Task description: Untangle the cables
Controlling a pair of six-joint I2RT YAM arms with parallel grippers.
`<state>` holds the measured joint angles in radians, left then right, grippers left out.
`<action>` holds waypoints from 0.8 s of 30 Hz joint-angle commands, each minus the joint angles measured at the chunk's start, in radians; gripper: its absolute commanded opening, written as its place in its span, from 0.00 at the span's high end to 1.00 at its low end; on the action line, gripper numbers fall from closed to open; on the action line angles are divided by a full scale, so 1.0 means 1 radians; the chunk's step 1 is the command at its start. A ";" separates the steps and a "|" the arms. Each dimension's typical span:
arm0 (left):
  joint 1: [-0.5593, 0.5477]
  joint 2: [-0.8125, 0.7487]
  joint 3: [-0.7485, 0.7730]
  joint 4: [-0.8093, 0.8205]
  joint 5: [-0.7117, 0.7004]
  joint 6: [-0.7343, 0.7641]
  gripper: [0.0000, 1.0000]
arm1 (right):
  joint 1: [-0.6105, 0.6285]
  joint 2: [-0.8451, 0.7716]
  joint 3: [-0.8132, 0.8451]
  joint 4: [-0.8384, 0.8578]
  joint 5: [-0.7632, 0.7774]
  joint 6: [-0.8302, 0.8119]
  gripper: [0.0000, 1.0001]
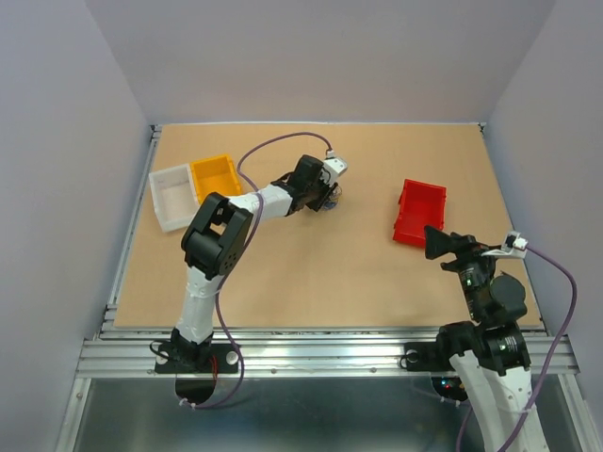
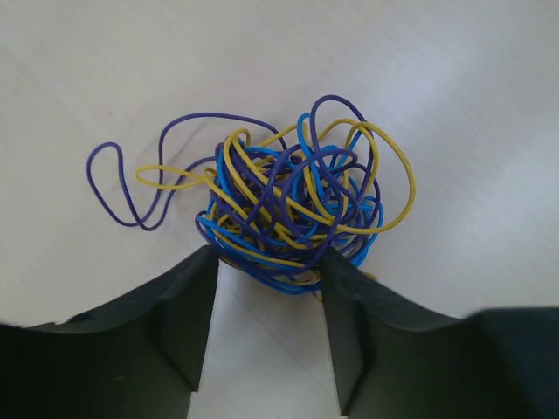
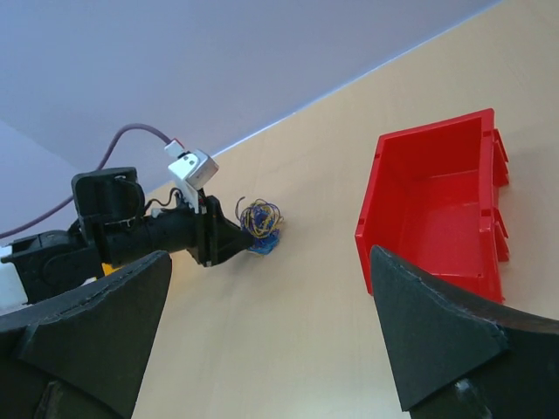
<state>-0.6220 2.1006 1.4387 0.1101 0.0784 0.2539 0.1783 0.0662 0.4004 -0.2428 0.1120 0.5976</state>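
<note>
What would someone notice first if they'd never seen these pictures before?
Probably the messy ball of cables, purple, blue and yellow loops all knotted up around the middle of the table, with the left tool open right at its edge. After that, the bright red bin on the right side, and the orange bin beside a white bin at the far left.

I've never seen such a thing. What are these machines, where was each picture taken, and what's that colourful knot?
The left arm and right arm are robots bolted to a table. One picture looks down from above; the other two come from wrist cameras, so the black wedges are each arm's own fingers. The left fingers stand open at the near edge of the cables, a tangle of thin purple, blue and yellow wires. The right fingers, wide open, are near a red bin. Nothing is held.
</note>
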 commanded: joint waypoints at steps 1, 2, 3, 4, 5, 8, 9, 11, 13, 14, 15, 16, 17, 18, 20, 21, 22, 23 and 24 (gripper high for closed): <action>-0.004 0.001 0.081 -0.089 0.044 0.016 0.74 | 0.007 0.036 0.058 0.016 -0.056 -0.035 0.00; -0.004 -0.004 0.078 -0.092 0.052 0.022 0.83 | 0.006 0.067 0.064 0.016 -0.080 -0.044 0.00; -0.004 -0.013 0.069 -0.093 0.061 0.028 0.95 | 0.007 0.116 0.075 0.016 -0.106 -0.057 0.00; -0.002 -0.043 0.042 -0.093 0.082 0.034 1.00 | 0.007 0.198 0.083 0.022 -0.153 -0.088 0.00; -0.002 -0.065 0.022 -0.090 0.128 0.039 1.00 | 0.006 0.248 0.080 0.045 -0.213 -0.093 0.00; -0.002 -0.161 -0.067 -0.069 0.237 0.044 1.00 | 0.007 0.389 0.040 0.199 -0.280 -0.108 0.00; -0.004 -0.187 -0.090 -0.056 0.251 0.044 1.00 | 0.007 0.415 0.031 0.233 -0.284 -0.102 0.00; -0.002 -0.261 -0.152 -0.035 0.276 0.042 1.00 | 0.007 0.507 0.002 0.359 -0.323 -0.101 0.03; -0.002 -0.315 -0.197 -0.027 0.291 0.048 1.00 | 0.007 0.566 -0.014 0.436 -0.366 -0.093 0.09; -0.004 -0.327 -0.208 -0.024 0.314 0.051 1.00 | 0.007 0.590 -0.018 0.512 -0.408 -0.085 0.11; -0.004 -0.336 -0.216 -0.026 0.323 0.054 1.00 | 0.007 0.640 -0.026 0.554 -0.432 -0.078 0.14; -0.004 -0.347 -0.224 -0.027 0.339 0.057 1.00 | 0.009 0.662 -0.043 0.598 -0.458 -0.058 0.19; -0.004 -0.349 -0.227 -0.027 0.353 0.061 1.00 | 0.010 0.690 -0.051 0.684 -0.500 -0.050 0.21; -0.004 -0.350 -0.228 -0.027 0.359 0.061 1.00 | 0.009 0.737 -0.058 0.716 -0.515 -0.035 0.23; -0.004 -0.350 -0.228 -0.029 0.371 0.064 1.00 | 0.013 0.796 -0.052 0.781 -0.552 -0.027 0.24; -0.004 -0.352 -0.230 -0.029 0.374 0.062 1.00 | 0.018 0.822 -0.046 0.793 -0.561 -0.027 0.25; -0.004 -0.352 -0.230 -0.029 0.377 0.064 1.00 | 0.026 0.881 -0.035 0.806 -0.571 -0.030 0.25; -0.002 -0.350 -0.230 -0.029 0.379 0.064 1.00 | 0.039 0.908 -0.029 0.832 -0.574 -0.033 0.25; -0.004 -0.350 -0.231 -0.029 0.382 0.064 1.00 | 0.049 0.938 -0.020 0.842 -0.577 -0.039 0.25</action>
<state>-0.6216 1.7786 1.2194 0.0620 0.4114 0.3050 0.1925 0.9195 0.3622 0.3996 -0.3859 0.5571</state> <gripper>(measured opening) 0.033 0.756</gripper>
